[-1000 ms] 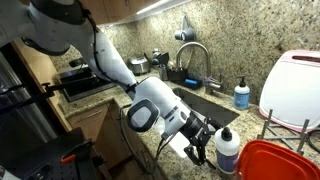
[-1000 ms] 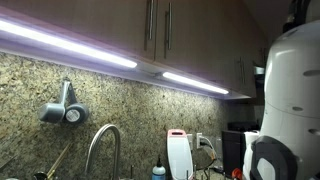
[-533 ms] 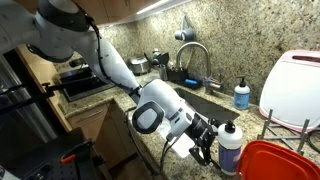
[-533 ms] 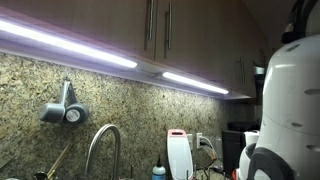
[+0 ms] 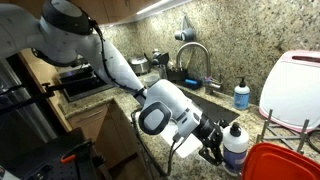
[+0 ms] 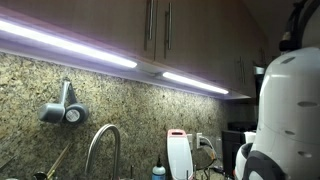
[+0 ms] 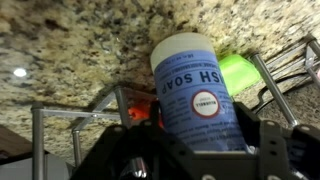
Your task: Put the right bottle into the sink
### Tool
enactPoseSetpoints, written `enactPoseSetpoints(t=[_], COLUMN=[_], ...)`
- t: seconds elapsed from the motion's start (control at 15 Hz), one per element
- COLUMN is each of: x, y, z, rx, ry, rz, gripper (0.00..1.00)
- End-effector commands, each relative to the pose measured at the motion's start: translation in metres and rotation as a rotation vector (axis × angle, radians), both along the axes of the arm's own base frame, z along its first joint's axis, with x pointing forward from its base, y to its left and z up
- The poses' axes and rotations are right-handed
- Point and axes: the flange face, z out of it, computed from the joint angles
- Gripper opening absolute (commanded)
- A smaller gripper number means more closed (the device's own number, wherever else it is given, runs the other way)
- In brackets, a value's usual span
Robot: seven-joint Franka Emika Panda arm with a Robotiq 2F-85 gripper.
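Note:
The right bottle [image 5: 236, 150], white with a black cap and a bluish label, stands upright on the granite counter at the near right corner of the sink [image 5: 204, 103]. My gripper [image 5: 218, 150] reaches it from the sink side. In the wrist view the bottle [image 7: 195, 88] fills the middle of the picture. The gripper [image 7: 200, 135] has a black finger closing in on each side of its label. The bottle's foot rests on the counter in that exterior view.
A red tub [image 5: 274, 161] sits right beside the bottle, with a wire rack [image 5: 286, 126] and a white board [image 5: 296, 85] behind it. A small blue pump bottle [image 5: 241, 95] stands behind the sink by the chrome faucet [image 5: 195, 55]. A green sponge [image 7: 236, 68] lies past the bottle.
The arm has slid right along the counter until the bottle sits between the jaws. The jaws have drawn in from wide open partway towards its sides.

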Motion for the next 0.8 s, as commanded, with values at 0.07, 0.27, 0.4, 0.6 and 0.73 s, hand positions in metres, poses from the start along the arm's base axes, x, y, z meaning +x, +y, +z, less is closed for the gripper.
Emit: enactPoseSetpoints(t=[0.07,0.27,0.4,0.6,0.73], x=[0.009,0.013,0.023,0.042,0.062], y=[-0.001,0.013,0.028,0.059,0.084], z=[-0.002,0.0,0.002,0.007,0.013], rx=[-0.02,-0.029,-0.02,-0.006,0.027], ry=[-0.023,-0.029,-0.023,-0.024,-0.04], rz=[-0.011,0.025,0.067,0.14,0.21], gripper=[0.42,0.37,0.37,0.37,0.37])
